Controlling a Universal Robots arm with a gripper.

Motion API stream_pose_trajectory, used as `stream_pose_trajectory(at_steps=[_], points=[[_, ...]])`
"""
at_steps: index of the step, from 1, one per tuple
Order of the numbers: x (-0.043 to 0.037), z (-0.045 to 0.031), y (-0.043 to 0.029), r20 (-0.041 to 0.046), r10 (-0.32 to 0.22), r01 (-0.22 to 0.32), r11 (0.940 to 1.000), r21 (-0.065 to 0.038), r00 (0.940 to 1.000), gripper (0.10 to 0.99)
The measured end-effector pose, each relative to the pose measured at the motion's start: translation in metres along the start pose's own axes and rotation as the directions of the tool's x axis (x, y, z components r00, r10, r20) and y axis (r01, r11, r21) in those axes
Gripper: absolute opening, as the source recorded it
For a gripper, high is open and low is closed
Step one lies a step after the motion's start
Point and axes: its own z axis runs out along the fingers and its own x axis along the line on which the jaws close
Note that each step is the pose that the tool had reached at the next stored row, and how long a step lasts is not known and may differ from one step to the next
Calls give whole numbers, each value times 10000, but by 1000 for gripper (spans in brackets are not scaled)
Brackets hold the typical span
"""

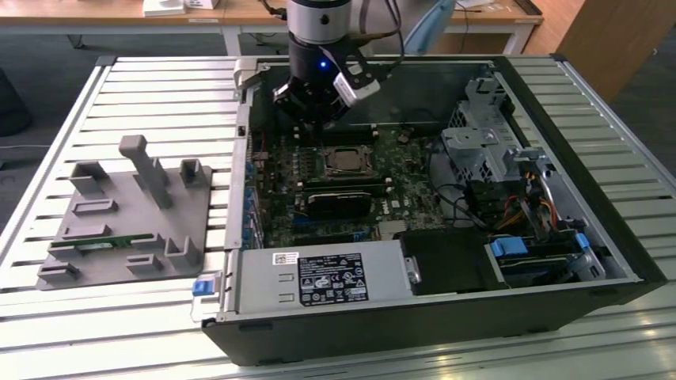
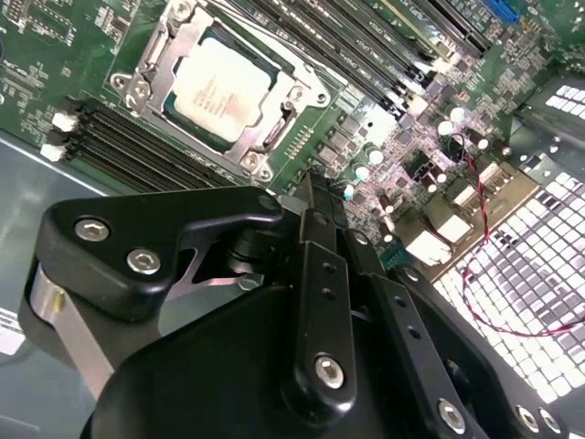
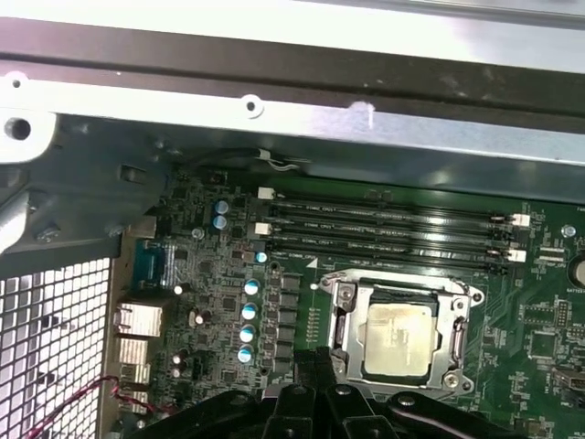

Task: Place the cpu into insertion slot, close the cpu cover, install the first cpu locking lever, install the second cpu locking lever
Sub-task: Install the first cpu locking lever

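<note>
Already the cpu (image 2: pixel 222 84) sits flat in the insertion slot (image 2: pixel 131 91) on the green motherboard (image 3: pixel 210 302), and the cpu cover (image 2: pixel 279 126) lies down around it, its window framing the pale metal top. The gripper (image 3: pixel 313 364) hovers just beside the socket, above the board, its fingers drawn narrow together with nothing between them. In the exterior view it hangs inside the open computer case (image 1: pixel 444 317), which lies on a slatted table (image 1: pixel 158 95) with a grey fixture (image 1: pixel 127 214) at the exterior view's left.
</note>
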Motion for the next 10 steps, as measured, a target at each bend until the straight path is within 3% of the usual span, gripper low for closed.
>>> stream_pose_trajectory(at_steps=[10], points=[[66,5,58,0,0,0,10000,0,10000,106]])
